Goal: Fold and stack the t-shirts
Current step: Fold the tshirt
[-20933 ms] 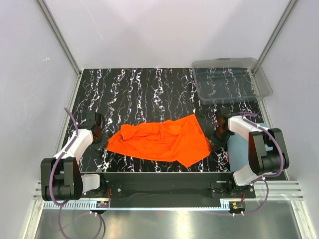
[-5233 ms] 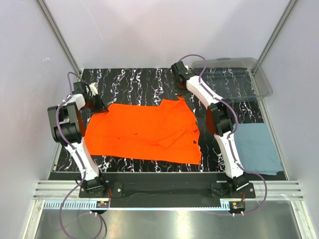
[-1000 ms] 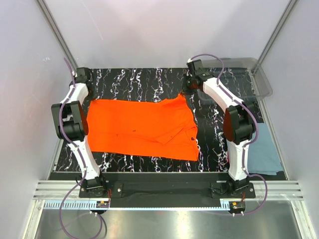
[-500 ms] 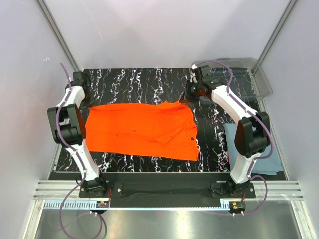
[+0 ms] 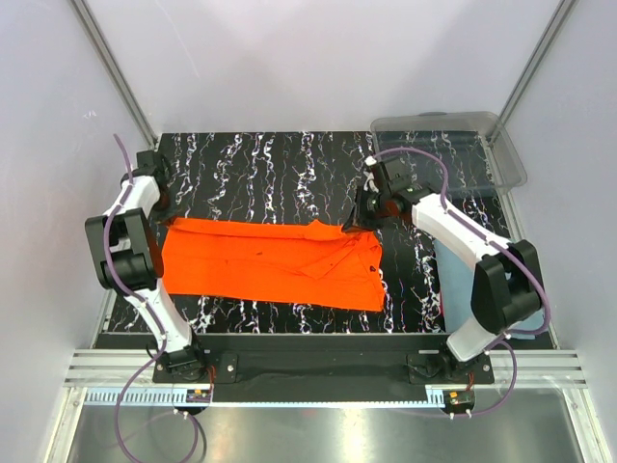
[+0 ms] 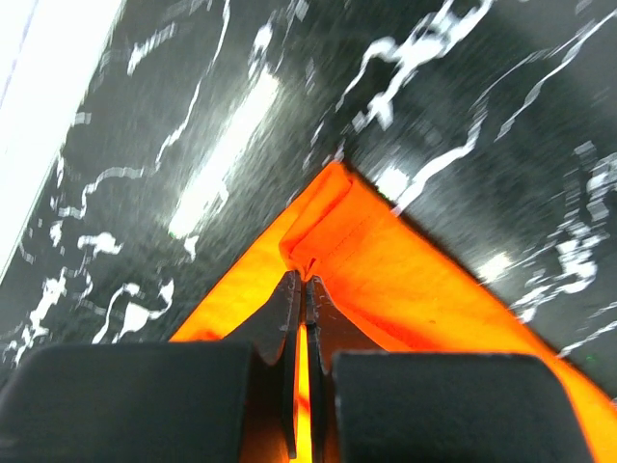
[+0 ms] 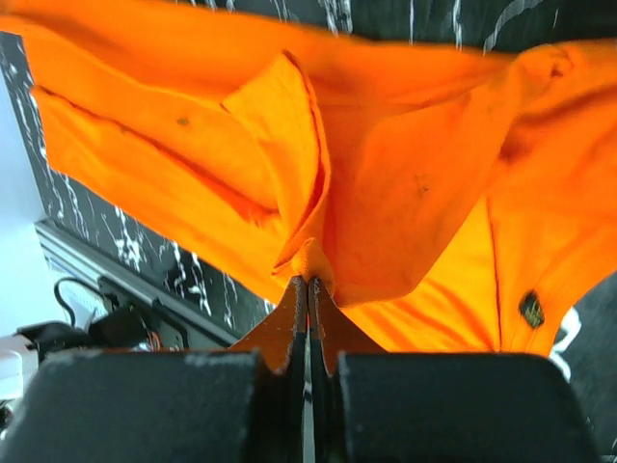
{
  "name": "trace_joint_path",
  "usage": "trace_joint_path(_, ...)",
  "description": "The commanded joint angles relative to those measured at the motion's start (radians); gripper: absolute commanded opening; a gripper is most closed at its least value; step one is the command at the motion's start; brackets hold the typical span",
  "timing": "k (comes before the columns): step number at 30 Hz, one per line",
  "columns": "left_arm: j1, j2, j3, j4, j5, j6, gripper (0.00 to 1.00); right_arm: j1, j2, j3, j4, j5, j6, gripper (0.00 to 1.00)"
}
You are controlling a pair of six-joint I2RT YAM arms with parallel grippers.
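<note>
The orange t-shirt point(image 5: 270, 258) lies spread across the black marbled table point(image 5: 270, 164), its far edge lifted and drawn toward the front. My left gripper point(image 5: 162, 214) is shut on the shirt's far left corner point(image 6: 318, 222). My right gripper point(image 5: 357, 220) is shut on the far right corner, and the cloth point(image 7: 386, 193) hangs bunched from its fingertips point(image 7: 294, 304). The blue-grey t-shirt point(image 5: 453, 275) lies at the right edge, partly hidden by the right arm.
A clear plastic bin point(image 5: 448, 149) stands at the back right corner. Grey walls close in the table on three sides. The arm bases and a metal rail point(image 5: 308, 371) run along the near edge.
Both grippers have moved toward the front with the shirt's far edge, so the orange cloth now covers a narrower strip. The right arm has swung to the right and covered more blue-grey shirt.
</note>
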Motion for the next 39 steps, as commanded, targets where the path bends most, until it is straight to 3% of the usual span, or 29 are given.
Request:
trace_joint_path(1,0.008,-0.072,-0.051,-0.010,-0.047,0.009,0.02,0.012,-0.088,-0.043,0.039,0.005,0.031,0.00)
trace_joint_path(13,0.017,-0.136,-0.169,-0.009,-0.098,-0.071,0.03,0.031,-0.161,-0.164,0.059,-0.006,0.066,0.00)
trace_joint_path(39,0.025,-0.103,-0.201,-0.012,-0.150,-0.109,0.09,0.061,-0.184,-0.327,0.113,-0.050,0.089,0.00)
